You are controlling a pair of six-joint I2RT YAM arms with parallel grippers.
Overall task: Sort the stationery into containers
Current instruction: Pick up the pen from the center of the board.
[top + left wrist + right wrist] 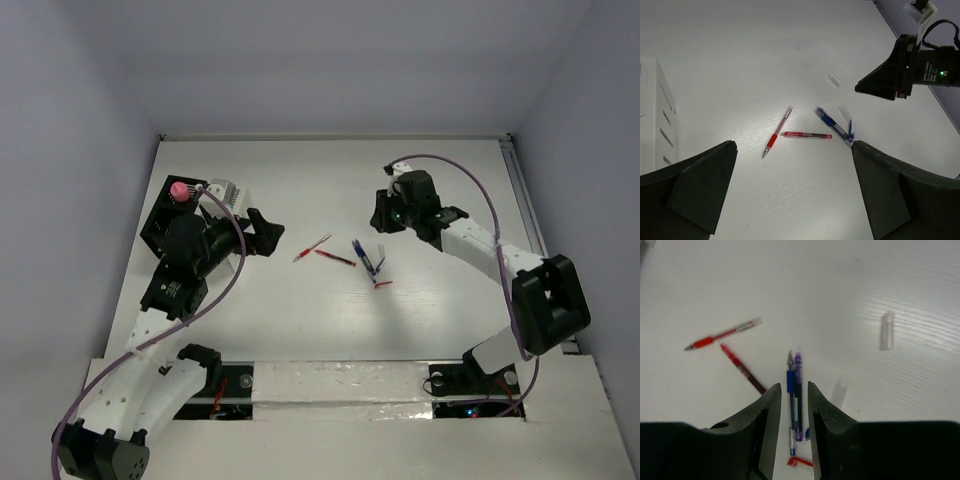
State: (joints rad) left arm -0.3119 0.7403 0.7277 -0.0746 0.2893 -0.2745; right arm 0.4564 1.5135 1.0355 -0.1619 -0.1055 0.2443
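the left claw [265, 231] hovers with its jaws spread wide and nothing between them, over the table [440, 330] at about 9 o'clock from the pens in the top view. behind it, at 10 o'clock near the table's far left corner, stands the black slotted box [157, 226] with a pink-topped stubby piece [180, 190] upright in it. the white slatted box [230, 190] sits just beside it at 3 o'clock, partly hidden by the left arm. the pens lie loose in the middle of the table. a red pen with a clear end [312, 247] slants from 2 o'clock to 8 o'clock. a darker red pen [335, 257] lies at its 4 o'clock, one end meeting it or very nearly so. two blue pens [366, 257] rest side by side just past the darker one, at its 3 o'clock, one bluer and one more violet. a small red bit [382, 284] lies at the blue pair's 5 o'clock end. the right claw [380, 221] hangs above the table at 1 o'clock from the blue pens, its jaws only narrowly apart and gripping nothing. in the right wrist view the blue pair shows through that narrow gap, lying flat on the table below. a pale clear cap-like piece [886, 330] lies apart from the pens, at 2 o'clock from them in the right wrist view.
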